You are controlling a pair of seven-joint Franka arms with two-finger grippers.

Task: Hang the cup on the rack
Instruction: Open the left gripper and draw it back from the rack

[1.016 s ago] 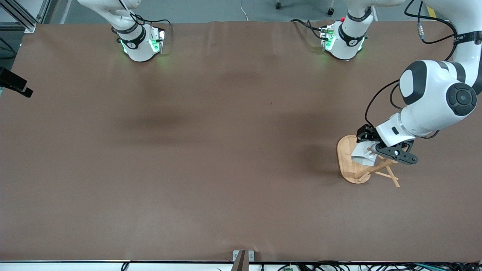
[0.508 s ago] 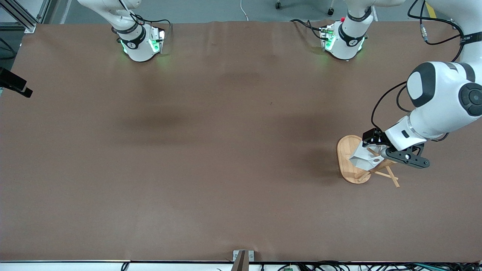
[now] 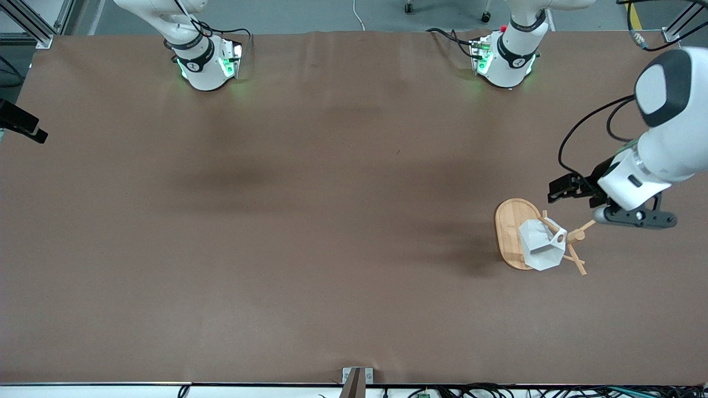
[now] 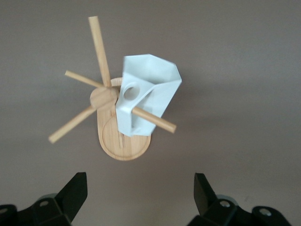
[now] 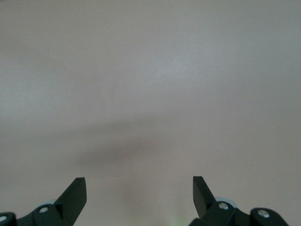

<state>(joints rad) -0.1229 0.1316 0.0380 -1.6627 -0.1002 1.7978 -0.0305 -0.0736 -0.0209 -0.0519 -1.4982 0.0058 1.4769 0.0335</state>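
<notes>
Cup [image 3: 542, 250], white faceted, now hangs on your bamboo peg rack [image 3: 511, 229]; left tool [image 3: 614, 207] released it, wide, withdrawn; right tool [image 5: 139, 200] wide, waiting.

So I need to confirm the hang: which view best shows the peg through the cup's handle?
The left wrist view: a peg passes through the cup handle. The front view shows the cup on the rack less plainly; the right wrist view shows neither.

Brown table cover [image 3: 310, 232] is spread flat, faint creases seen near the top edge. Grey floor [image 3: 332, 14] is seen above it, with a white cable [image 3: 358, 16]. Black cables [image 3: 525, 391] and a metal bracket [image 3: 357, 377] are seen along the near edge.
</notes>
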